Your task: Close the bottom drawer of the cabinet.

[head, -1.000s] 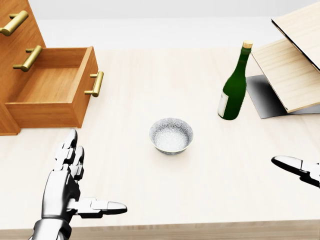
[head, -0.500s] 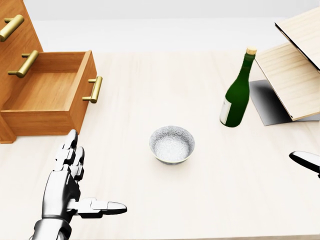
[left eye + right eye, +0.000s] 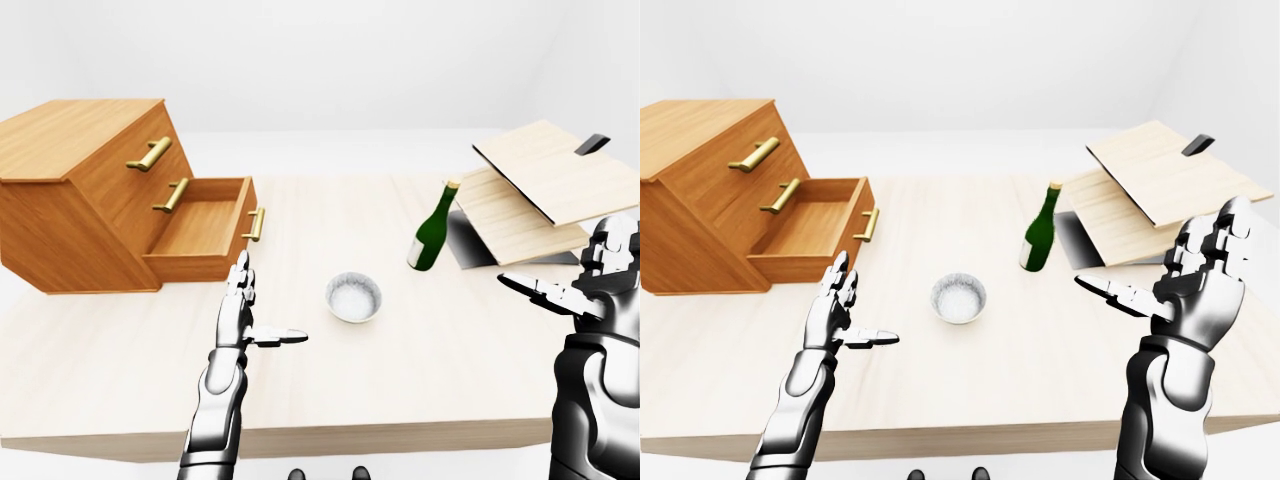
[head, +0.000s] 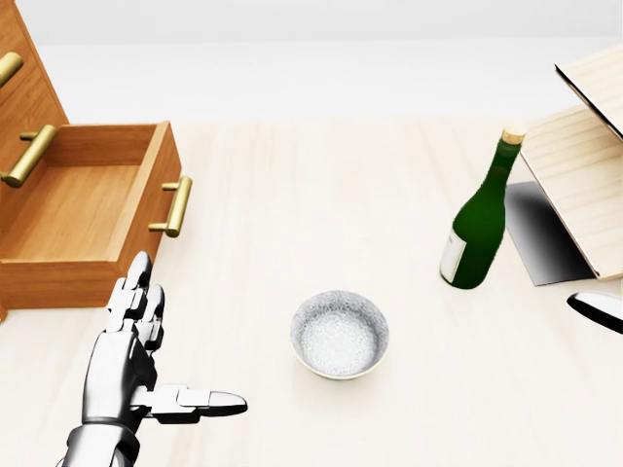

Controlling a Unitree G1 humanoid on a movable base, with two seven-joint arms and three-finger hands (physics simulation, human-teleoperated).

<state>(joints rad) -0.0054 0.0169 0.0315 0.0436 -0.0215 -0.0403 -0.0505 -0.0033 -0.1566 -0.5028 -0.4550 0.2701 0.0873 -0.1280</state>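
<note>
- The left hand [image 4: 131, 375] is held up over the light wooden table [image 4: 292, 195], palm edge-on, its fingers [image 4: 136, 292] straight and close together while the thumb juts out sideways toward the head view's right. It holds nothing.
- The bottom drawer [image 4: 92, 219] of the wooden cabinet [image 3: 75, 200] stands pulled out, just beyond the left fingertips toward the top left of the head view; the fingertips are near the drawer's lower corner but not touching it.
- The drawer's brass handle [image 4: 175, 206] sits on its face panel, just above and to the right of those fingertips. The drawer looks empty inside.
- Two upper drawers [image 3: 150, 165] show in the left-eye view, pushed in, each with a brass handle.
- The right hand [image 3: 1195, 270] is raised at the right of the right-eye view, fingers straight and spread a little, thumb stretched out to the left, gripping nothing. In the head view only a tip of it shows at the right edge.
- A small grey bowl [image 4: 339, 335] sits on the table to the right of the left thumb, well apart from it.
- A green glass bottle [image 4: 481, 222] with a white label stands upright between the bowl and the right hand.
- Light wooden boards [image 3: 1150, 195] lie tilted and stacked beyond the right fingertips, over a dark panel [image 4: 545, 233].
</note>
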